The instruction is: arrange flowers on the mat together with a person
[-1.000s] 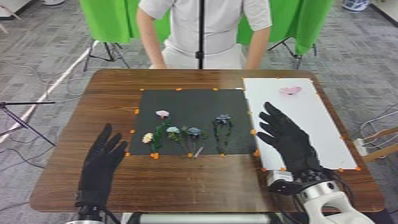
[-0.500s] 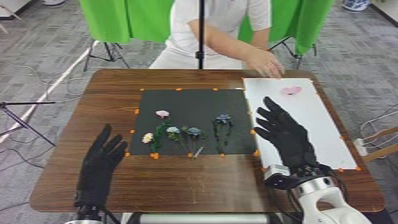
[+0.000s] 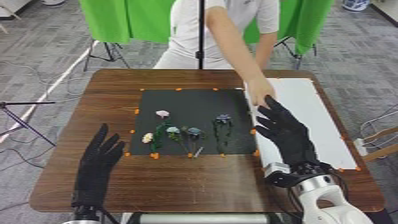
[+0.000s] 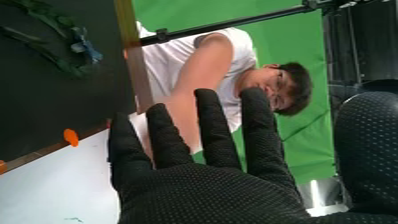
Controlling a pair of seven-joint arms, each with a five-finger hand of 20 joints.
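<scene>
Right hand spread above white sheet (person's hand close, perhaps touching).

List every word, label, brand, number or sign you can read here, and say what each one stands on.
None: no word, label, brand, number or sign can be read.
Dark mat: no readable text.
White sheet: no readable text; a small greenish mark on it is too small to tell whether it is print.

wrist view: person's forearm part-hidden by right fingers | head view: person's hand, grip too small
</scene>
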